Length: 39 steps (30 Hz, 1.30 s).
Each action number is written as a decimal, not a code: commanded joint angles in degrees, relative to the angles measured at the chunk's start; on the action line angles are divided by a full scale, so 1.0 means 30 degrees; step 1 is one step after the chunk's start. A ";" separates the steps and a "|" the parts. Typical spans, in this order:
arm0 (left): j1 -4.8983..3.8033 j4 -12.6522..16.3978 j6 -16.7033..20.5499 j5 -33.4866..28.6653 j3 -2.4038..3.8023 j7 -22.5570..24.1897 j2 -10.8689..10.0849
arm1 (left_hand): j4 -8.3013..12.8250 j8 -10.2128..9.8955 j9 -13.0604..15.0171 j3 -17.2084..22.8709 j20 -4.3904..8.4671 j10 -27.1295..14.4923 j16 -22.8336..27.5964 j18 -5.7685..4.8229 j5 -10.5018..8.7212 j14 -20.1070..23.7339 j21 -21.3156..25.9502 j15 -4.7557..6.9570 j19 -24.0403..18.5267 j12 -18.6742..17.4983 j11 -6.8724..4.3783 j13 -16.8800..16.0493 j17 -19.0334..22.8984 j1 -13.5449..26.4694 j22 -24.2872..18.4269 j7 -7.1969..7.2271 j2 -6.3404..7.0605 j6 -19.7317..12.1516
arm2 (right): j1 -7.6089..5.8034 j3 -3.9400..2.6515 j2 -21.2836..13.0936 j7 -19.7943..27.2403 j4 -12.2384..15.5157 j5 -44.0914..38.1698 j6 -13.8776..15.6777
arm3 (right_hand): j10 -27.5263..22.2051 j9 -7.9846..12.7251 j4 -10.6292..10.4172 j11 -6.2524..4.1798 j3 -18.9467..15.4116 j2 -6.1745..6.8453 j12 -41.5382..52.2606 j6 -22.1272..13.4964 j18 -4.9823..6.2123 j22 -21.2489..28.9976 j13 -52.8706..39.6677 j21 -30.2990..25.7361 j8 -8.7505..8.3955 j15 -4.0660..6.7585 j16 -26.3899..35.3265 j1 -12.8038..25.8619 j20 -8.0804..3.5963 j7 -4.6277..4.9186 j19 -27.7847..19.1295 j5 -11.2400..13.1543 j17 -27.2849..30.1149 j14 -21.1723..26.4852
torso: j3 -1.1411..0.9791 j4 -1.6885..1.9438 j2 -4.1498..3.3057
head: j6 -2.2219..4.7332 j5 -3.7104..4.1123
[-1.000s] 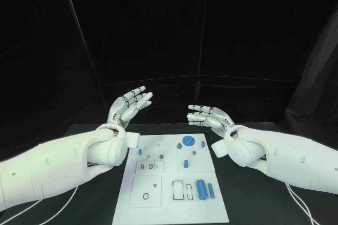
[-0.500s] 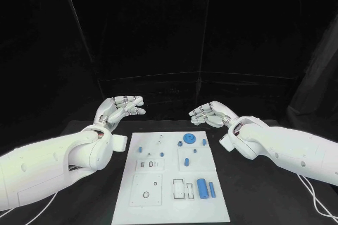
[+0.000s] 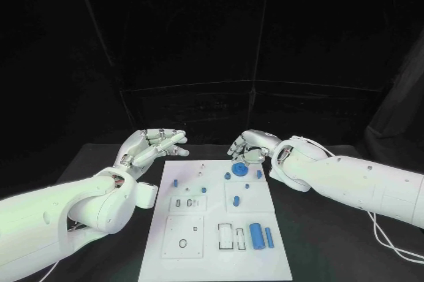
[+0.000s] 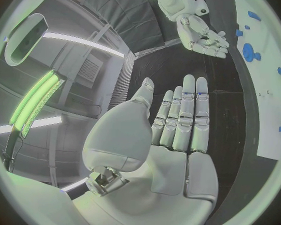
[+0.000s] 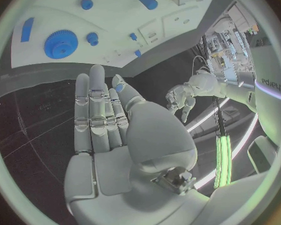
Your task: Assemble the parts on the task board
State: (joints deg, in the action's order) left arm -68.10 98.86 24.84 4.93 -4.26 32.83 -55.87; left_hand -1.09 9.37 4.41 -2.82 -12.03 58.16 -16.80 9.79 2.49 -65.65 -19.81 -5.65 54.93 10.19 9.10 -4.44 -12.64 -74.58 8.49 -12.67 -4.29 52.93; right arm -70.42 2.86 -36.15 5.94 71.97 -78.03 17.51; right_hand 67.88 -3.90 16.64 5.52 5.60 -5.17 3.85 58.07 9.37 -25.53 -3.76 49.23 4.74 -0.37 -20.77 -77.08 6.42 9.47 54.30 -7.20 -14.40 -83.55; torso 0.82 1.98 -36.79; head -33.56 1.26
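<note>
A robot's left hand (image 3: 152, 144) hovers above the black table (image 3: 106, 156) just off the far left corner of the white task board (image 3: 216, 245), its fingers apart and slightly curled, holding nothing; the left wrist view shows the same hand (image 4: 172, 135) with its fingers stretched out straight side by side and an empty palm.

The board lies lengthwise in the middle of the table. On its left half sit small blue pegs (image 3: 175, 183), and nearer the robot, a square panel with a small ring (image 3: 182, 243) on it. Toward the far end of the board's right half lies a blue gear (image 3: 239, 169), the largest of the round parts, with a short blue bar (image 3: 260, 174) just beside it and another small blue peg (image 3: 237, 201) a little nearer the robot. At the near right of the board a thick blue cylinder (image 3: 256, 235) lies beside a thinner blue rod (image 3: 268, 236), next to two outlined white slots (image 3: 226, 236).

The right hand (image 3: 250, 146) hangs over the far edge of the board, just above and beyond the gear, fingers curled downward but closed on nothing. From the right wrist view, that hand (image 5: 115, 130) is open-palmed and empty, its fingers pointing toward the gear (image 5: 60, 43), with clear space between fingertips and part.
</note>
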 commanded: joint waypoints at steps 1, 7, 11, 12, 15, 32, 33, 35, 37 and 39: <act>-0.0024 0.0221 -0.0812 0.0425 0.0008 -0.0321 0.0002 | 0.0159 -0.0092 -0.0024 0.0009 -0.0052 0.0103 0.0151 0.0232 0.0105 0.0022 0.0030 -0.0068 0.0129 -0.0160 0.0026 0.0032 -0.0030 -0.0123 -0.0041 0.0042 -0.0003 0.0130 | -0.0087 -0.0032 0.0248 -0.1947 -0.0045 -0.5001 -0.0907 | -0.0131 0.0028 -0.0022 -0.0127 0.0399 0.0297 -0.0063 0.0065 0.0398 -0.0363 -0.0019 0.0635 -0.0202 0.0090 -0.0721 0.0235 -0.0075 -0.0093 0.0158 0.0036 -0.0759 -0.0836 | 0.0123 0.0264 -0.0655 | 0.0041 0.0039; -0.0023 0.0197 -0.0980 0.0433 0.0007 -0.0372 0.0116 | 0.0184 -0.0146 -0.0045 0.0006 -0.0057 0.0092 0.0202 0.0225 0.0105 0.0052 0.0067 -0.0082 0.0125 -0.0237 0.0041 0.0048 -0.0069 -0.0109 -0.0068 0.0030 -0.0012 0.0122 | -0.0150 -0.0050 0.0636 -0.2573 -0.0162 -0.6877 -0.1427 | -0.0692 0.0023 -0.0050 -0.0159 0.1572 0.0818 -0.0001 -0.0091 0.0399 -0.1165 -0.0029 0.2058 -0.0335 0.0126 -0.3234 0.0950 -0.0118 -0.0219 0.0494 0.0116 -0.2719 -0.0825 | 0.0152 0.0381 -0.1091 | 0.0001 0.0177; -0.0023 0.0141 -0.1068 0.0435 0.0007 -0.0401 0.0177 | 0.0202 -0.0191 -0.0061 0.0000 -0.0063 0.0082 0.0244 0.0221 0.0104 0.0075 0.0097 -0.0094 0.0122 -0.0299 0.0054 0.0061 -0.0103 -0.0092 -0.0090 0.0016 -0.0017 0.0112 | -0.0173 -0.0054 0.0725 -0.2657 -0.0128 -0.7218 -0.1793 | -0.0990 0.0021 -0.0082 -0.0128 0.2111 0.1045 -0.0015 -0.0235 0.0126 -0.3101 -0.0025 0.3519 -0.0336 0.0098 -0.4532 0.1237 -0.0094 -0.0236 0.1443 0.0129 -0.3586 -0.0769 | 0.0170 0.0444 -0.1236 | 0.0007 0.0248; -0.0023 0.0112 -0.1091 0.0435 0.0007 -0.0409 0.0197 | 0.0202 -0.0191 -0.0061 0.0000 -0.0063 0.0082 0.0244 0.0221 0.0104 0.0075 0.0097 -0.0094 0.0122 -0.0299 0.0054 0.0061 -0.0103 -0.0092 -0.0090 0.0016 -0.0017 0.0112 | -0.0178 -0.0055 0.0738 -0.2680 -0.0079 -0.7295 -0.1912 | -0.1080 0.0021 -0.0091 -0.0109 0.2261 0.1118 0.0003 -0.0290 0.0033 -0.3710 -0.0028 0.3968 -0.0338 0.0096 -0.4931 0.1324 -0.0076 -0.0235 0.1751 0.0140 -0.3840 -0.0737 | 0.0175 0.0455 -0.1258 | -0.0002 0.0247; -0.0023 0.0036 -0.1137 0.0435 0.0007 -0.0423 0.0238 | 0.0207 -0.0211 -0.0068 -0.0004 -0.0066 0.0077 0.0261 0.0220 0.0104 0.0085 0.0110 -0.0100 0.0121 -0.0326 0.0061 0.0067 -0.0117 -0.0081 -0.0100 0.0010 -0.0020 0.0108 | -0.0187 -0.0056 0.0742 -0.2763 0.0060 -0.7463 -0.2210 | -0.1351 0.0013 -0.0130 -0.0057 0.2737 0.1287 0.0017 -0.0380 -0.0387 -0.6359 -0.0024 0.5741 -0.0330 0.0076 -0.7213 0.1550 -0.0025 -0.0245 0.3147 0.0168 -0.5802 -0.0746 | 0.0182 0.0489 -0.1336 | -0.0026 0.0262; -0.0026 -0.0216 -0.1244 0.0434 0.0006 -0.0552 0.0323 | 0.0207 -0.0276 -0.0090 -0.0016 -0.0076 0.0061 0.0308 0.0219 0.0103 0.0091 0.0148 -0.0114 0.0129 -0.0418 0.0086 0.0084 -0.0172 -0.0025 -0.0130 -0.0025 -0.0050 0.0095 | -0.0198 -0.0055 0.0932 -0.2772 0.0122 -0.7649 -0.3361 | -0.1472 -0.0010 -0.0211 0.0008 0.3713 0.1430 0.0062 -0.0313 -0.0925 -0.9858 -0.0032 0.8053 -0.0292 -0.0018 -1.1654 0.1815 0.0076 -0.0201 0.4834 0.0212 -0.9785 -0.0578 | 0.0184 0.0501 -0.1423 | -0.0194 0.0283; -0.0026 -0.0226 -0.1247 0.0434 0.0006 -0.0558 0.0331 | 0.0207 -0.0276 -0.0090 -0.0016 -0.0076 0.0061 0.0308 0.0219 0.0103 0.0091 0.0148 -0.0114 0.0129 -0.0418 0.0086 0.0084 -0.0172 -0.0025 -0.0130 -0.0025 -0.0050 0.0095 | -0.0198 -0.0054 0.0961 -0.2777 0.0083 -0.7649 -0.3460 | -0.1450 -0.0010 -0.0211 0.0006 0.3761 0.1415 0.0070 -0.0303 -0.0927 -0.9884 -0.0033 0.8078 -0.0292 -0.0020 -1.1718 0.1809 0.0078 -0.0201 0.4835 0.0215 -0.9825 -0.0564 | 0.0178 0.0512 -0.1411 | -0.0240 0.0298; -0.0026 -0.0242 -0.1260 0.0434 0.0005 -0.0572 0.0343 | 0.0210 -0.0287 -0.0093 -0.0010 -0.0077 0.0059 0.0313 0.0220 0.0104 0.0085 0.0153 -0.0115 0.0135 -0.0435 0.0090 0.0087 -0.0185 -0.0023 -0.0135 -0.0029 -0.0067 0.0095 | -0.0198 -0.0053 0.1015 -0.2796 0.0006 -0.7651 -0.3624 | -0.1330 -0.0023 -0.0217 -0.0005 0.3901 0.1358 0.0112 -0.0216 -0.0937 -0.9978 -0.0043 0.8153 -0.0264 -0.0013 -1.1877 0.1799 0.0082 -0.0201 0.4854 0.0234 -0.9930 -0.0527 | 0.0180 0.0529 -0.1425 | -0.0259 0.0300; -0.0027 -0.0263 -0.1277 0.0434 0.0005 -0.0588 0.0345 | 0.0218 -0.0303 -0.0097 -0.0001 -0.0077 0.0060 0.0314 0.0223 0.0104 0.0065 0.0156 -0.0112 0.0151 -0.0459 0.0092 0.0091 -0.0207 -0.0024 -0.0140 -0.0031 -0.0092 0.0097 | -0.0197 -0.0053 0.1084 -0.2825 -0.0080 -0.7651 -0.3766 | -0.1234 -0.0030 -0.0221 -0.0017 0.4055 0.1298 0.0130 -0.0138 -0.0954 -1.0110 -0.0043 0.8244 -0.0246 -0.0010 -1.2061 0.1787 0.0080 -0.0204 0.4898 0.0260 -1.0075 -0.0499 | 0.0186 0.0523 -0.1430 | -0.0297 0.0287; -0.0027 -0.0290 -0.1286 0.0434 0.0005 -0.0601 0.0340 | 0.0228 -0.0322 -0.0102 0.0008 -0.0075 0.0065 0.0313 0.0228 0.0104 0.0034 0.0156 -0.0107 0.0179 -0.0488 0.0092 0.0094 -0.0236 -0.0024 -0.0145 -0.0031 -0.0116 0.0101 | -0.0197 -0.0052 0.1139 -0.2854 -0.0134 -0.7652 -0.3875 | -0.1145 -0.0036 -0.0215 -0.0026 0.4231 0.1238 0.0139 -0.0062 -0.0974 -1.0253 -0.0040 0.8341 -0.0233 -0.0006 -1.2244 0.1765 0.0077 -0.0202 0.4951 0.0293 -1.0218 -0.0476 | 0.0183 0.0507 -0.1431 | -0.0351 0.0314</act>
State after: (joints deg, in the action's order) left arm -68.09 97.99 21.83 5.84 -4.29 31.00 -54.90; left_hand -0.78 8.65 4.18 -2.83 -12.23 58.16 -16.14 9.76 2.49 -65.43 -19.57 -5.85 55.12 8.96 9.11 -4.24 -13.28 -74.58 8.14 -12.67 -4.29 52.92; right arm -70.86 2.75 -32.85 -2.29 71.63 -100.37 7.77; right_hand 64.00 -3.91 16.04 5.32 17.97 -1.00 4.06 57.42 7.55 -56.11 -3.80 74.04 3.97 -0.19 -57.28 -71.82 6.64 8.99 68.82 -6.53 -44.86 -83.74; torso 1.36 3.52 -41.04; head -34.44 2.13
